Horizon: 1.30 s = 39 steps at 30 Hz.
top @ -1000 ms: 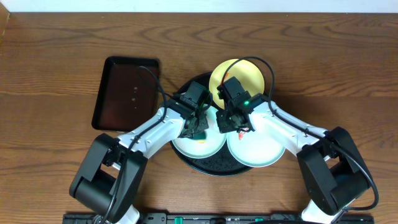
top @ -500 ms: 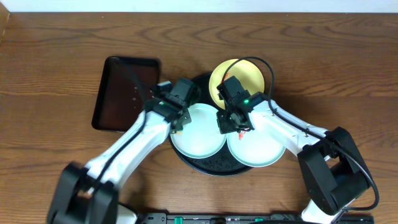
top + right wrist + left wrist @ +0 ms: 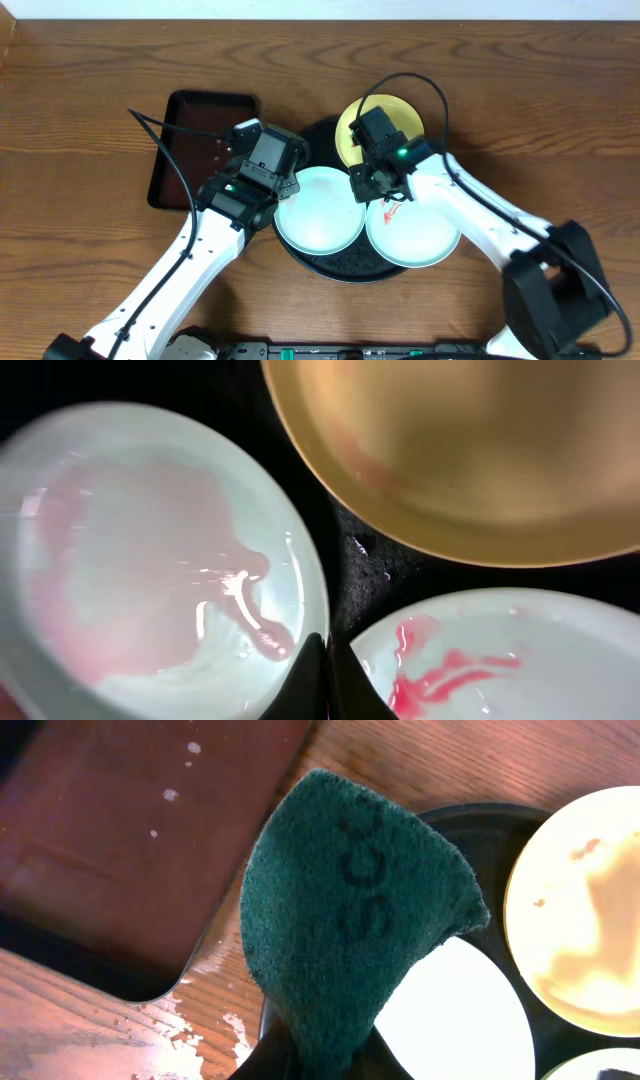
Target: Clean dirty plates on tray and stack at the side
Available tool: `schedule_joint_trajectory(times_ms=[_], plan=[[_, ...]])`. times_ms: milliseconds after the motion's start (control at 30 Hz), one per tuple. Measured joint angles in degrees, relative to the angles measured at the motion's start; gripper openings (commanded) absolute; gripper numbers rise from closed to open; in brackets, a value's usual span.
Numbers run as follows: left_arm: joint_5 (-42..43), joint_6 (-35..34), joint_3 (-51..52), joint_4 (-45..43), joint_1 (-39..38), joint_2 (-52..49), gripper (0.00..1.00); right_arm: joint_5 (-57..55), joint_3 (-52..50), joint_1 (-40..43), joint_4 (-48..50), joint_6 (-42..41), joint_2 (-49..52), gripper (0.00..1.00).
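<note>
From overhead, my left claw point(image 3: 278, 172) hangs beside the black tray point(image 3: 340, 272), whose three plates point(image 3: 320, 210) lie flat, face up. At the left wrist, it is clamped on a green pad point(image 3: 350, 920) that points lengthwise outward, ready for wiping. At the right wrist, my right claw point(image 3: 322, 670) is pinched together and empty, between smeared plates.

The left gripper point(image 3: 322, 1058) was clamped on a dark green scouring pad point(image 3: 350, 920) that stuck out beyond its fingertips. The right gripper point(image 3: 322, 675) pointed downward, jaws pressed together.
</note>
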<state>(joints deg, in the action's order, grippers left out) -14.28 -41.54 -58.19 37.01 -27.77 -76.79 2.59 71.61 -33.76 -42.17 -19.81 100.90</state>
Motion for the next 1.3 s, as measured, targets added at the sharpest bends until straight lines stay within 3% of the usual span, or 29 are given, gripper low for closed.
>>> schedule_joint_trajectory(times_ms=[233,467,1067,1233,1300], plan=[[2.3,0.0,0.0,0.5,8.3,0.0,0.08,-3.8,0.4,-0.3,-2.1,1.2,-7.4,0.02],[7.3,2.0,0.0,0.5,16.0,0.0,0.08,-10.2,0.7,-0.6,-3.4,2.3,-8.5,0.01],[10.2,8.2,0.0,0.5,19.1,0.0,0.08,-18.8,5.2,-1.8,-7.8,10.6,-8.6,0.02],[10.8,8.5,0.0,1.0,19.1,0.0,0.08,-15.4,5.8,-3.4,-7.7,10.8,-8.7,0.17],[10.9,8.6,0.0,1.8,19.1,0.0,0.08,-13.2,5.8,-3.5,-7.0,9.9,-8.5,0.29]])
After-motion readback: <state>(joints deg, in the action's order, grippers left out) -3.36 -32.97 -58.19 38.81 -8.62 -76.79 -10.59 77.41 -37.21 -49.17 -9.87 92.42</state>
